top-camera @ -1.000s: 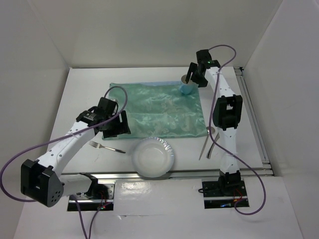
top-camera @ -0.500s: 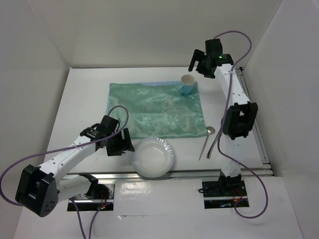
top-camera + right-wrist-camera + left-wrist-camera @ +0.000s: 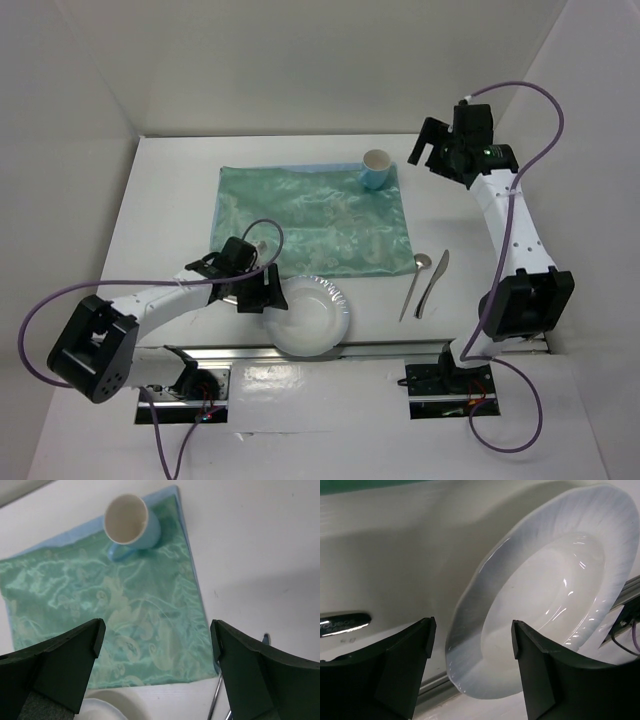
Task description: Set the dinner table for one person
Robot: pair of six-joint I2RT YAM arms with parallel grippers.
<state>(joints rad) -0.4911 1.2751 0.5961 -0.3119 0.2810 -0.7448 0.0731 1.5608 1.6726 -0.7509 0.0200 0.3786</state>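
Fingers of the left gripper (image 3: pixel 472 635) apart, standing either side of the plate (image 3: pixel 485 590) rim

The matte white dinner table (image 3: pixel 170 190) fills the top view; a glossy green patterned mat (image 3: pixel 310 215) lies at its centre. The round, fluted white plate sits at lower centre, just below the mat's edge, immediately right of the left fingers and well apart from the right gripper (image 3: pixel 428 150), spread wide at upper right near the blue cup (image 3: pixel 376 170). A slim metal spoon (image 3: pixel 415 285) and knife (image 3: pixel 436 282) lie lengthwise right of the plate

left arm (image 3: pixel 170 295) stretched low, left fingers (image 3: pixel 395 675) apart | right arm (image 3: pixel 512 228) raised, right fingers (image 3: pixel 50 665) wide apart
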